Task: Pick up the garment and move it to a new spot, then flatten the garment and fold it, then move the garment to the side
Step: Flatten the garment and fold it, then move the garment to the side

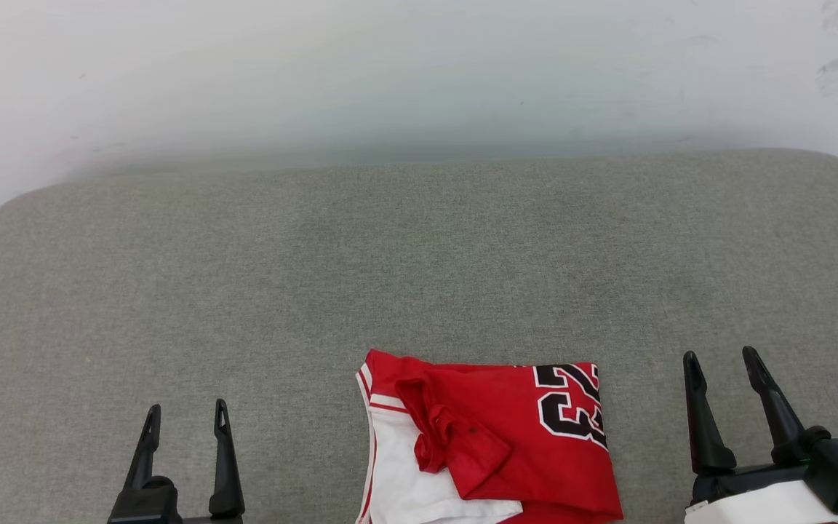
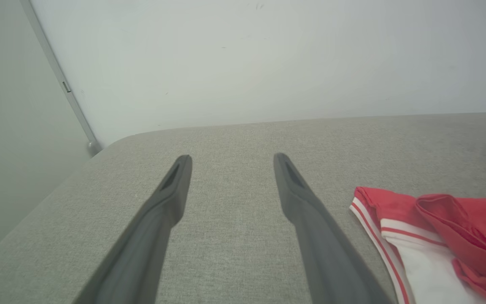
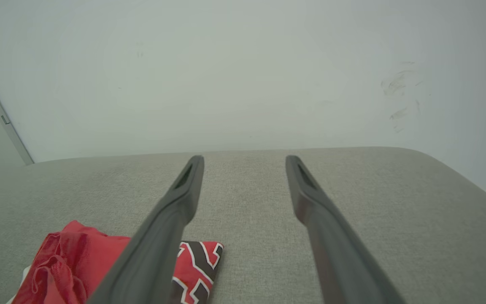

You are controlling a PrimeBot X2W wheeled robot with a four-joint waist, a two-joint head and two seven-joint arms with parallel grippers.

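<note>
Grey fabric cushion (image 1: 419,255) against white wall (image 1: 419,73). Left gripper (image 1: 188,407): fingers spread, empty. Garment (image 1: 506,437): folded red jersey lying flat between both grippers, well right of the left, near the right. Right gripper (image 1: 721,354): fingers spread, empty.

You can read one mark: "23", black numerals with a white outline, on the red jersey (image 1: 513,444). In the head view it sits at the jersey's far right corner, and the digits run up to the folded edge. The right wrist view catches a piece of the same black-and-white print beside the inner jaw, too partial to read.
</note>
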